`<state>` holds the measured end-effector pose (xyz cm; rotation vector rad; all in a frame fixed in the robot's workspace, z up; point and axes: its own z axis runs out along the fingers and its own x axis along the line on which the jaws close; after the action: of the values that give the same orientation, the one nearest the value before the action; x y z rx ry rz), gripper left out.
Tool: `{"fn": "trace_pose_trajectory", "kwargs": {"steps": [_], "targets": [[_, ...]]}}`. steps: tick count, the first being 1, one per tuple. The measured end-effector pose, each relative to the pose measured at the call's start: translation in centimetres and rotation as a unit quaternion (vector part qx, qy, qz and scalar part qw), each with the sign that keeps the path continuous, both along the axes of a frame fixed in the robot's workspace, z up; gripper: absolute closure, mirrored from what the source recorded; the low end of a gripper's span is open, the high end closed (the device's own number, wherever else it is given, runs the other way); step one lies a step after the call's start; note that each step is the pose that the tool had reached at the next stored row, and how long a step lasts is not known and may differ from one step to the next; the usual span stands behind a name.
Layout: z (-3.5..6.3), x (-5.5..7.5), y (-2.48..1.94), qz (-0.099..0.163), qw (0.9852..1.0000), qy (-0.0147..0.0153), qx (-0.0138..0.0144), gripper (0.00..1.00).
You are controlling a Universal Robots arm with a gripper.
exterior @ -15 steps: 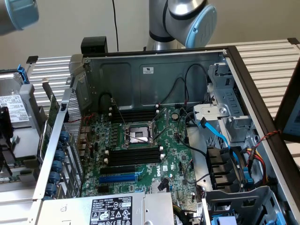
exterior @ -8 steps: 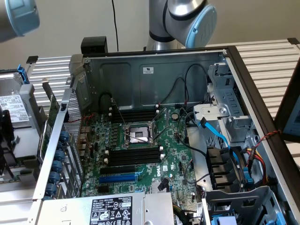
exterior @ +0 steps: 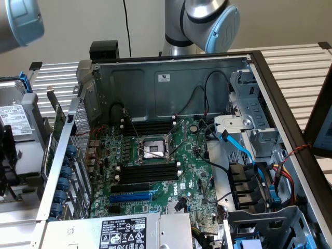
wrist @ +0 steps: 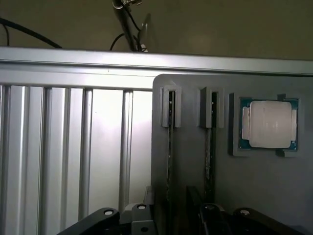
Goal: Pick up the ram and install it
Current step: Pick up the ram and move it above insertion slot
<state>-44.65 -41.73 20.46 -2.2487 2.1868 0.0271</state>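
Above the grey holder point(wrist: 195, 186) on the table point(wrist: 63, 147), the pincer point(wrist: 176, 223) stands open and empty, nearest two edge-on ram sticks point(wrist: 170, 147); a processor point(wrist: 268, 123) sits beside them.

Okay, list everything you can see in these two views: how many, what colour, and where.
ram: two, dark, on edge in the holder's slots
holder: one, grey, on the table
processor chip: one, silver, in the holder's recess
table: one, silver, ribbed
computer case: one, grey, open
motherboard: one, green, inside the case
memory slots: two banks, black, flanking the socket
expansion slot: one, blue, beside the nearer bank
robot arm: one, grey and blue, behind the case
gripper: one, black, open, by the ram
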Motion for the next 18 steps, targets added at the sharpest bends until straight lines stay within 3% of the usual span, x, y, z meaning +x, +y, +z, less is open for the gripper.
{"fn": "trace_pose_trajectory", "kwargs": {"steps": [9,10,11,13,15,18], "targets": [[-0.55,-0.6,0.02,0.0,1.0,0.0001,0.0025,0.61],[-0.56,-0.6,0.02,0.0,1.0,0.0,0.0025,0.7],[-0.56,-0.6,0.02,0.0,1.0,-0.0003,0.0026,0.7],[-0.55,-0.6,0.01,0.0,1.0,-0.0004,0.0024,0.82],[-0.22,-0.6,0.02,0.0,1.0,-0.0005,0.0026,0.87],[1.1,-0.6,-0.02,0.0,1.0,-0.0005,0.0026,0.87]]}}
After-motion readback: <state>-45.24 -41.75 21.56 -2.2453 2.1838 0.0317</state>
